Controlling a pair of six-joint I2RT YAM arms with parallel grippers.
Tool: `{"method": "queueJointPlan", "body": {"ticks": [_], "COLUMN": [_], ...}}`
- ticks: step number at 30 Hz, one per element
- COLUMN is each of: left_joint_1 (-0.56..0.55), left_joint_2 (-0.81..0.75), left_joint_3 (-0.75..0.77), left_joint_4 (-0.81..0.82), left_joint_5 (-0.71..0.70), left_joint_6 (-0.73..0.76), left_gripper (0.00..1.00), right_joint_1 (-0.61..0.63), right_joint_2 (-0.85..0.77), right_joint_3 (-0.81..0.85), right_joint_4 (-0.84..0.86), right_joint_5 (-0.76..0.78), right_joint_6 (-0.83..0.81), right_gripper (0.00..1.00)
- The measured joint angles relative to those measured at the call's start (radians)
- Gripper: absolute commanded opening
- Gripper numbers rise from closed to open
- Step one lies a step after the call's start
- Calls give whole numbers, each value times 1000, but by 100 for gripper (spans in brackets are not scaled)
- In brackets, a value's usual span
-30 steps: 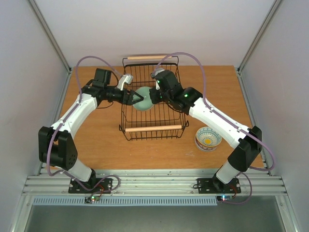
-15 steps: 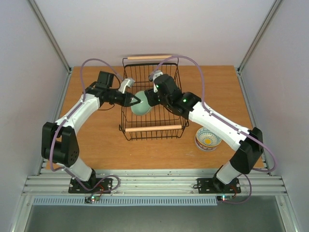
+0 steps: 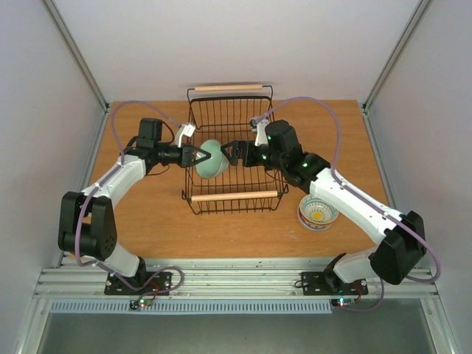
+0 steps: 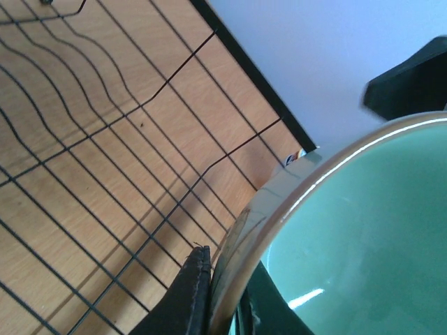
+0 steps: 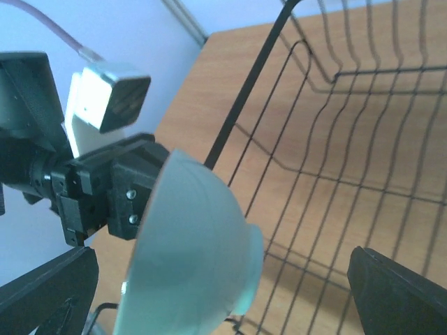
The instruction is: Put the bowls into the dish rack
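A pale green bowl [image 3: 212, 160] hangs tilted on its side over the left part of the black wire dish rack [image 3: 236, 197]. My left gripper [image 3: 199, 155] is shut on its rim. The left wrist view shows the rim pinched between the dark fingers [image 4: 187, 296], with the green inside of the bowl [image 4: 363, 230] filling the right. My right gripper [image 3: 231, 153] stands open just right of the bowl, apart from it. In the right wrist view the bowl's outside and foot [image 5: 199, 244] sit between the spread fingertips [image 5: 394, 293]. A blue-patterned bowl [image 3: 318, 212] rests on the table at the right.
The rack has a wooden rod handle at the back [image 3: 227, 88] and one at the front. Its wire floor [image 4: 105, 139] lies below the held bowl. Grey walls and metal rails enclose the wooden table [image 3: 147, 221].
The left gripper closed on the green bowl's rim. The right gripper opened and let go of the bowl. The bowl now hangs from the left gripper alone.
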Motion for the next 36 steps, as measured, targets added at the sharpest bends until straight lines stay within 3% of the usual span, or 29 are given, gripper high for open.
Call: {"method": "queueJointPlan", "body": {"ticks": [11, 12, 13, 16, 19, 22, 24, 25, 27, 28, 32, 36], "left_joint_1": [2, 2, 3, 4, 4, 1, -1, -3, -6, -8, -15, -31], "left_joint_2": [-49, -49, -49, -49, -52, -52, -52, -52, -53, -56, -111, -192], "left_joint_3": [-24, -30, -39, -51, -53, -54, -54, -54, -53, -53, -53, -53], "left_joint_4": [147, 160, 180, 206, 229, 228, 233, 233, 224, 212, 132, 84], "left_joint_5": [58, 64, 74, 81, 58, 51, 53, 52, 45, 40, -59, -203], "left_joint_6": [-88, -96, -108, -126, -121, -115, -115, -113, -99, -91, -45, 21], "left_gripper": [0, 0, 0, 1, 1, 0, 2, 13, 46, 55, 72, 76], "right_joint_1": [-8, -8, -8, -8, -8, -8, -8, -8, -8, -8, -7, -7], "right_joint_2": [169, 171, 172, 171, 167, 160, 154, 153, 151, 151, 158, 227], "right_joint_3": [30, 30, 29, 24, 16, 7, 7, 7, 15, 28, 127, 295], "right_joint_4": [113, 117, 124, 161, 157, 156, 152, 149, 125, 95, -88, -225], "right_joint_5": [-298, -307, -316, -343, -329, -328, -322, -319, -306, -295, -162, 47], "right_joint_6": [163, 169, 177, 194, 213, 213, 209, 207, 195, 171, 51, -86], "right_gripper": [98, 95, 90, 61, 38, 3, 1, 1, 1, 1, 1, 1]}}
